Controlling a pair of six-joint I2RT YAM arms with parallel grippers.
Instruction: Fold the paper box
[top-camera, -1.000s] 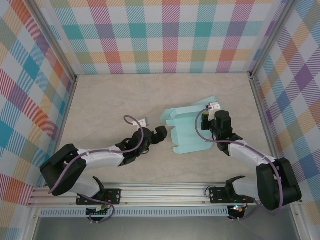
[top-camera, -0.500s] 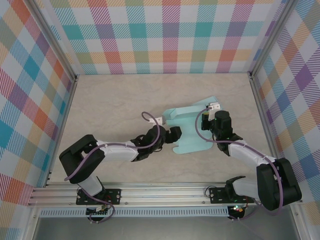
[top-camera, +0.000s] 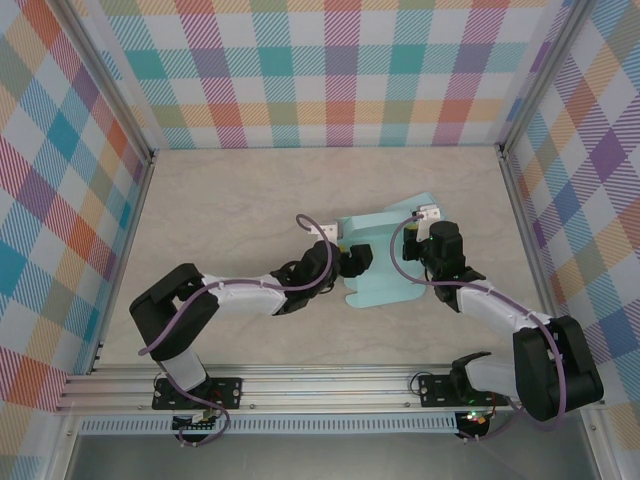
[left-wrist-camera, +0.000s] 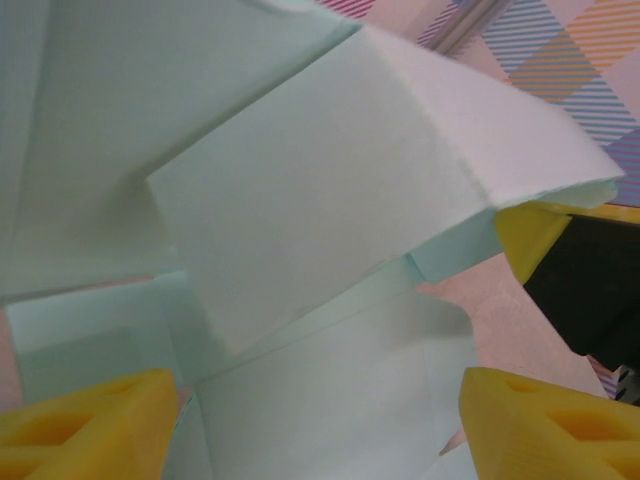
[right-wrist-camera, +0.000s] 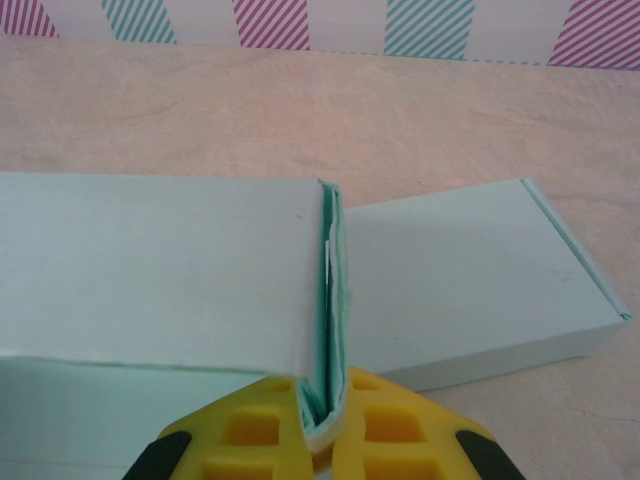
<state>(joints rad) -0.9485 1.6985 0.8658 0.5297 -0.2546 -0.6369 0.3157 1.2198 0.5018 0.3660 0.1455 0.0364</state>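
The paper box (top-camera: 385, 278) is a pale teal, partly folded sheet lying right of the table's middle. My left gripper (top-camera: 357, 260) is at its left edge. In the left wrist view the yellow fingertips (left-wrist-camera: 90, 430) stand wide apart on either side of a box panel (left-wrist-camera: 330, 180), so the left gripper (left-wrist-camera: 320, 440) is open. My right gripper (top-camera: 420, 258) is at the box's right side. Seen from the right wrist, it (right-wrist-camera: 335, 425) is shut on an upright doubled wall of the box (right-wrist-camera: 160, 270).
Plaid walls (top-camera: 330, 70) enclose the beige table (top-camera: 220, 200) on three sides. An aluminium rail (top-camera: 320, 385) with both arm bases runs along the near edge. Bare tabletop lies to the left of the box and behind it.
My left arm has reached right, from the bare table to the box's left edge, and its jaws have narrowed somewhat. The right gripper has kept its pinch and not moved.
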